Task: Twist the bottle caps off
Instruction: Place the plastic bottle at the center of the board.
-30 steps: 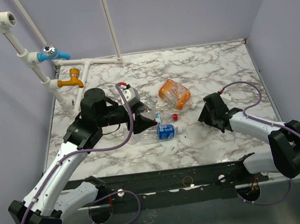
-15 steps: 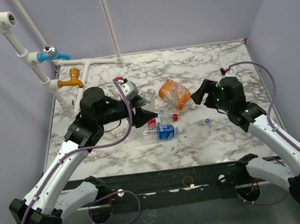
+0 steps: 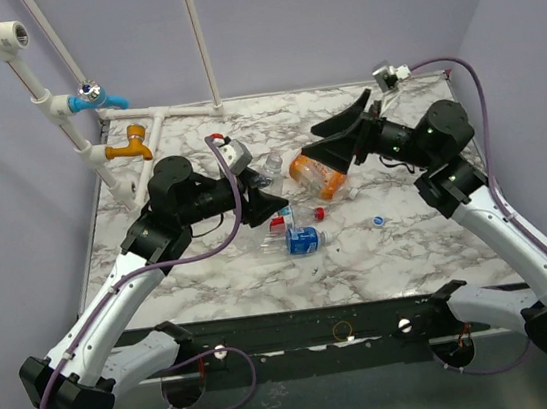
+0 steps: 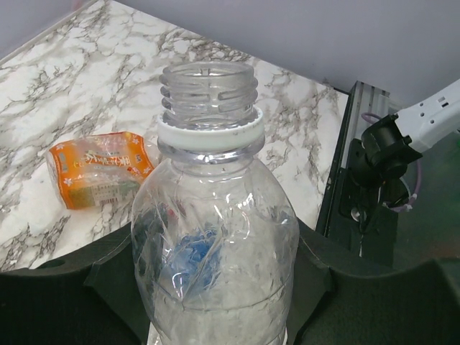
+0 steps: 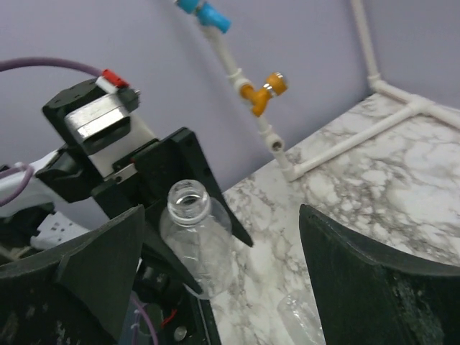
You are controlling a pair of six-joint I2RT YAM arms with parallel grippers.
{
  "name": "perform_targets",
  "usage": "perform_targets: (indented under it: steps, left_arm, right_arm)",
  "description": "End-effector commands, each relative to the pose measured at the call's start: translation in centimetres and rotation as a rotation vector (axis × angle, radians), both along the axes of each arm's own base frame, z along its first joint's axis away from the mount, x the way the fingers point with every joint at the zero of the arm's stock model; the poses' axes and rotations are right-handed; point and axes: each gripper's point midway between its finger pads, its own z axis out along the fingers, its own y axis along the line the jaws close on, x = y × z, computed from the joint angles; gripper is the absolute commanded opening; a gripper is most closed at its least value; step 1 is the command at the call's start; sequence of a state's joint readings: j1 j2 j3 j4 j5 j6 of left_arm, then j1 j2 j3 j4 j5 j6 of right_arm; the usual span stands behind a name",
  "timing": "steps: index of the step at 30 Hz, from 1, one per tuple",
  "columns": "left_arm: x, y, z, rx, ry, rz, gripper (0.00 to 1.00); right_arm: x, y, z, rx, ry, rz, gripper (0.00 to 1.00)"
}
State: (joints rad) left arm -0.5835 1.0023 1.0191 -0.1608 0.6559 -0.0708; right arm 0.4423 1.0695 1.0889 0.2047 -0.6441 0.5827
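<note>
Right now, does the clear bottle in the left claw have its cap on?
Off: the bottle shows bare threads and an open mouth above a white ring.

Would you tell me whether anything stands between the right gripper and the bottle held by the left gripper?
Nothing visible does: the open right gripper faces the held bottle, already uncapped, across empty air.

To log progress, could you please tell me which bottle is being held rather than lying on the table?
The plain clear bottle, gripped by the left end effector, neck uncapped; the orange bottle and blue-labelled bottle lie on the table.
</note>
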Motion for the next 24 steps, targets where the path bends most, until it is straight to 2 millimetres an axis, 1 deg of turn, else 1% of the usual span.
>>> perform_targets:
  steps: [1, 4, 10, 16, 19, 20, 22, 24]
  left_arm:
    - [0.9, -0.3, 0.6, -0.018, -0.006, 0.020, 0.00]
    - [1.1, -0.6, 0.8, -0.022, -0.008, 0.016, 0.00]
    - [1.1, -0.6, 1.1, -0.027, -0.014, 0.013, 0.00]
    - [0.9, -0.6, 1.1, -0.032, -0.016, 0.005, 0.00]
    - [1.0, -0.6, 1.1, -0.033, -0.019, 0.009, 0.00]
    - [1.1, -0.6, 1.1, -0.034, -0.019, 0.012, 0.00]
    - [1.2, -0.6, 1.2, -0.035, -0.021, 0.016, 0.00]
    - [1.1, -0.5, 1.1, -0.034, -0.019, 0.019, 0.00]
  right_arm:
    - [-2.6, 4.1, 1.4, -0.004, -0.090, 0.172, 0.88]
    - [-2.0, 5.8, 0.5, -0.019, -0.076, 0.167, 0.82]
    - [-1.0, 6.6, -0.3, -0.023, -0.040, 0.151, 0.66]
    - [-0.6, 8.1, -1.6, -0.051, -0.011, 0.174, 0.59]
    - [-0.8, 9.0, -2.2, -0.067, -0.003, 0.193, 0.56]
    - [-0.9, 9.2, -2.5, -0.074, -0.004, 0.202, 0.54]
    - [-0.9, 9.5, -2.9, -0.095, 0.000, 0.203, 0.45]
    - [-0.6, 9.3, -3.2, -0.106, 0.006, 0.179, 0.30]
